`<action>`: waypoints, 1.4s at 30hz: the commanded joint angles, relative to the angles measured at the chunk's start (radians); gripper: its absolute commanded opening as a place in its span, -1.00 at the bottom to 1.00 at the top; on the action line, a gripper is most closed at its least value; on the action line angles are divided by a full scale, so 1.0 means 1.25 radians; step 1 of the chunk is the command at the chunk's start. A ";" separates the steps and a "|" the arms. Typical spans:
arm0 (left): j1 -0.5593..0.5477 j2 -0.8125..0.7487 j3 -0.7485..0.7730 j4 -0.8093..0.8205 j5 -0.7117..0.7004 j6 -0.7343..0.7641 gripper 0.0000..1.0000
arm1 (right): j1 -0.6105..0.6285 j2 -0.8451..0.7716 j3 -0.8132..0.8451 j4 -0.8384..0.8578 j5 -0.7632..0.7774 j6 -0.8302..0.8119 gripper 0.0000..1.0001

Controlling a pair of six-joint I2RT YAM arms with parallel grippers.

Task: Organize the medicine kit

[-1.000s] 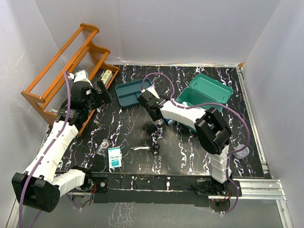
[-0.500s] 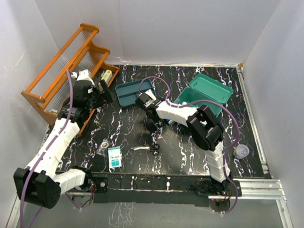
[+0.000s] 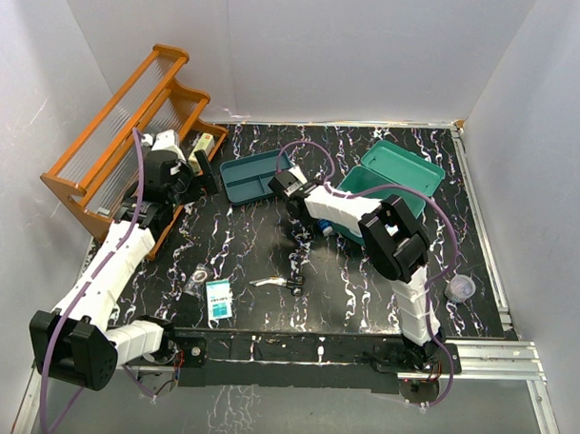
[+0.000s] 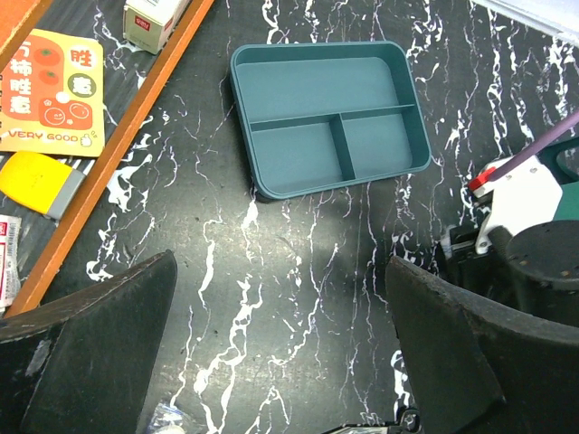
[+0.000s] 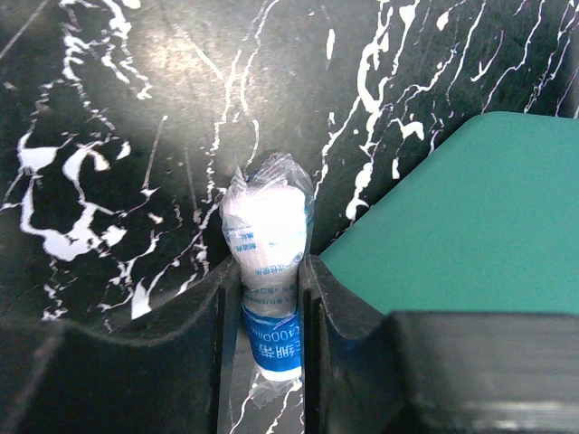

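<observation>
The medicine kit point(image 3: 398, 173) sits toward the far-right corner of the black marbled table point(image 3: 354, 286). It is a teal box w/ its lid swung open toward the far edge. In the right wrist view its teal wall point(image 5: 470, 217) fills the right side. Just beside the kit's left end is the right gripper point(image 3: 293, 190), clamped on a wrapped roll point(image 5: 269, 244), a white roll w/ blue label in clear plastic. The roll is pinched between the 2 fingers point(image 5: 226, 307) w/ its top poking out past the tips, over the table next to the kit wall; can't tell if it touches the wall. Left of that, near the middle of the far edge, lies a separate teal tray point(image 4: 326, 117) w/ 3 compartments, flat on the table. The left gripper point(image 4: 271, 353) hangs over the table on the near-left side of the tray, jaws spread wide w/ nothing between them. Along the left edge stands an orange tiered rack point(image 3: 131, 116). Its lowest shelf holds a small white box point(image 4: 154, 14), a printed packet reading "VERY GOOD" point(image 4: 50, 90) and a yellow item point(image 4: 41, 181). Toward the near edge, left of centre, lie a teal-and-white card point(image 3: 218, 298), a small clear packet point(image 3: 197, 276) and a small metal tool point(image 3: 273, 284). A small round clear container point(image 3: 459, 288) sits near the right edge.
</observation>
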 commanded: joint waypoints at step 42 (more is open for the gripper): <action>-0.278 0.622 0.431 0.180 0.425 -0.088 0.61 | -0.327 -0.711 -0.333 0.327 -0.274 0.052 -0.63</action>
